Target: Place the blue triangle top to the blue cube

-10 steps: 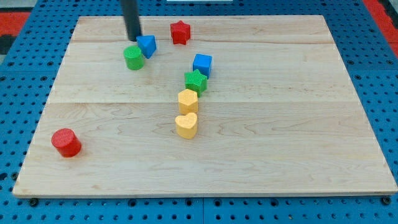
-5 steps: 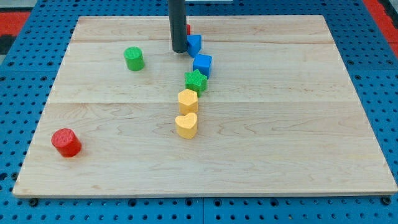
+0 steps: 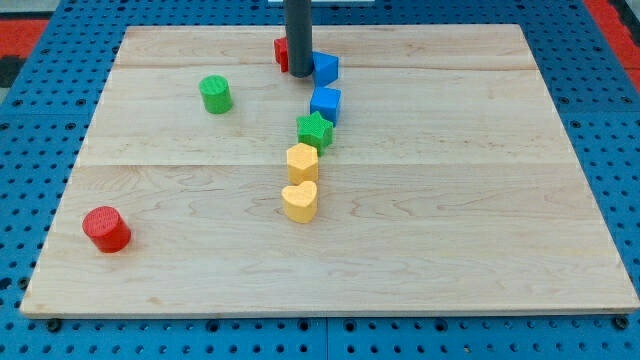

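Note:
The blue triangle (image 3: 326,68) lies near the view's top, just above the blue cube (image 3: 325,103), with no visible gap between them. My tip (image 3: 300,75) is at the triangle's left side, touching or nearly touching it. The rod rises from there out of the view's top and hides most of the red star (image 3: 282,53) behind it.
A green star (image 3: 315,129), a yellow hexagon (image 3: 302,161) and a yellow heart (image 3: 300,201) run in a line below the blue cube. A green cylinder (image 3: 215,94) stands to the left. A red cylinder (image 3: 106,229) stands at the lower left of the wooden board (image 3: 480,200).
My tip has pushed the blue triangle to the right, from beside the green cylinder to just above the blue cube. The red star is now mostly hidden behind the rod.

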### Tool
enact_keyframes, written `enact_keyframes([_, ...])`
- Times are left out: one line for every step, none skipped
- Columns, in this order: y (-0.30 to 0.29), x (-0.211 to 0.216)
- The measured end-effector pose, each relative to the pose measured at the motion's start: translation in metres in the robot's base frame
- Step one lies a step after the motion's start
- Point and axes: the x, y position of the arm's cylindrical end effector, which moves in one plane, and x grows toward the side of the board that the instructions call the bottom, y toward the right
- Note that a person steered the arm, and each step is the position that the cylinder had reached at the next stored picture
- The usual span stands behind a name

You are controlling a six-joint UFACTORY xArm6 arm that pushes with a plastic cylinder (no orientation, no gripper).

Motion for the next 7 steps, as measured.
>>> enact_keyframes([0.011, -0.013])
enact_keyframes([0.018, -0.041])
enact_keyframes([0.015, -0.049])
enact_keyframes([0.057, -0.054])
enact_keyframes([0.091, -0.054])
enact_keyframes([0.075, -0.052])
enact_keyframes([0.07, -0.045])
